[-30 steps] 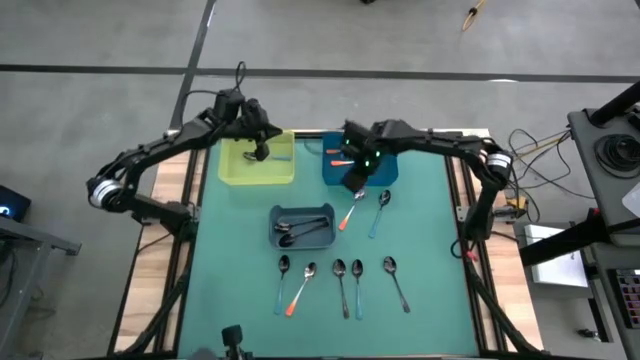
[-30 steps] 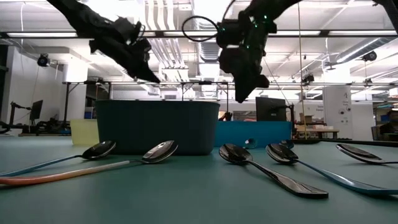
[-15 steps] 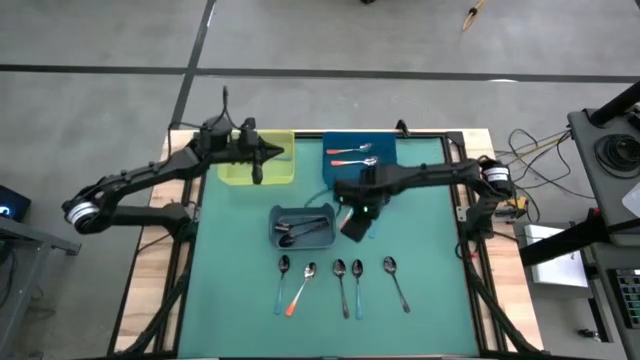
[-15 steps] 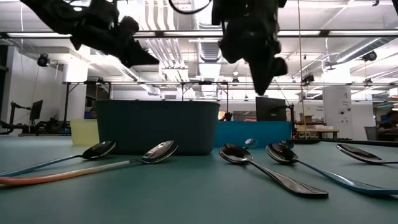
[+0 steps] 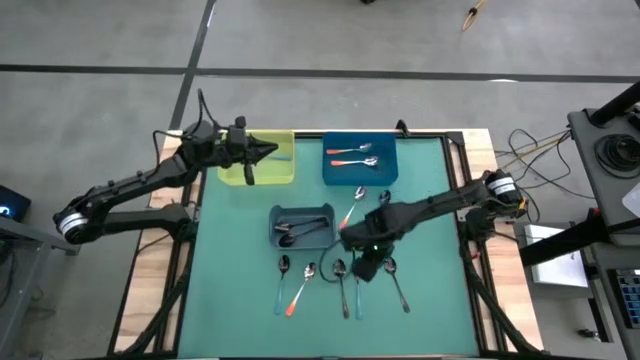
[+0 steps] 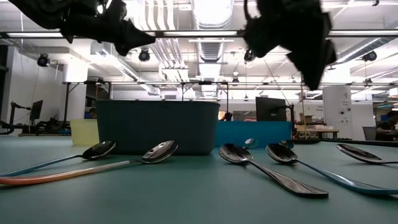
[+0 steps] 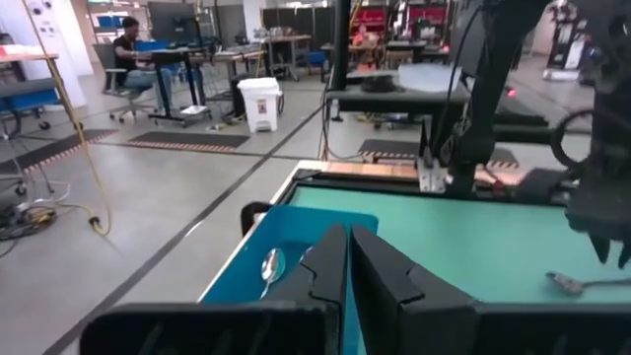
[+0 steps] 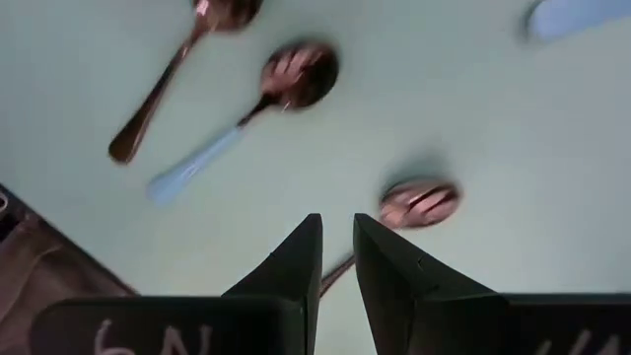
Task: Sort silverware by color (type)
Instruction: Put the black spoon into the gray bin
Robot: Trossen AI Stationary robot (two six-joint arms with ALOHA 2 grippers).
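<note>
Narrowly parted right jaws [image 8: 335, 258] hover empty over spoons [image 8: 289, 77], the wrist view shows.

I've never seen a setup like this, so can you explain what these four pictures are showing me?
It is a robot with two dark arms at a green table. One picture looks straight down, one sits at tabletop height, and two come from cameras on the wrists. The left tool, shut and empty, hangs over the yellow-green bin. The right tool, slightly apart and holding nothing, hovers over a row of loose spoons. Two orange-handled spoons already lie in the blue bin, and dark spoons in the grey bin.
</note>
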